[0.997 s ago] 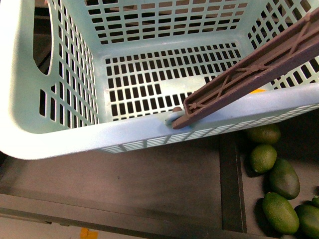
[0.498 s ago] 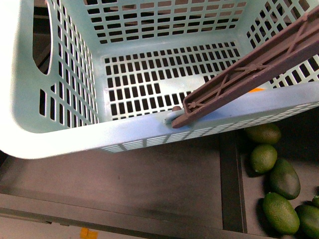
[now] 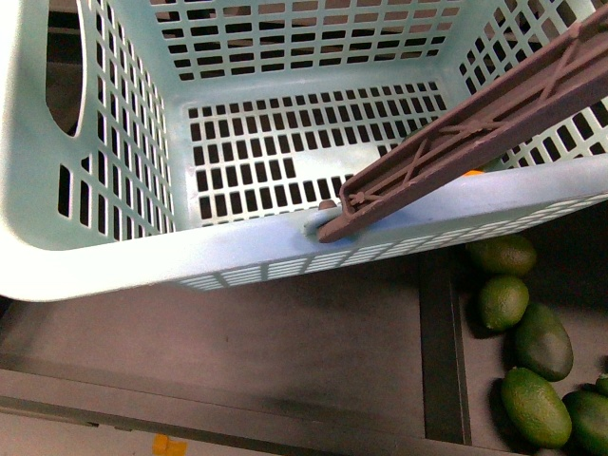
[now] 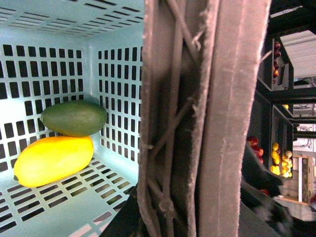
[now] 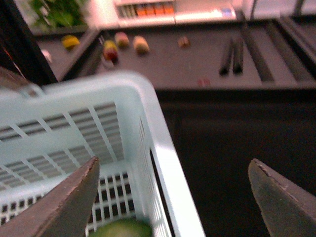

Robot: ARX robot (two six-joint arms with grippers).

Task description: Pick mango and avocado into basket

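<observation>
Dark shelving behind. With mango [image 4: 53, 160] and avocado [image 4: 74, 118] lying in basket [image 3: 237, 261] below spread, empty right gripper [image 5: 170, 197], withdraw clear of rim; left gripper state indeterminable.

One basket [image 3: 114, 256] holds one mango [image 4: 53, 160] and one avocado [image 4: 74, 117]; five green fruits [image 3: 524, 342] lie outside.
</observation>
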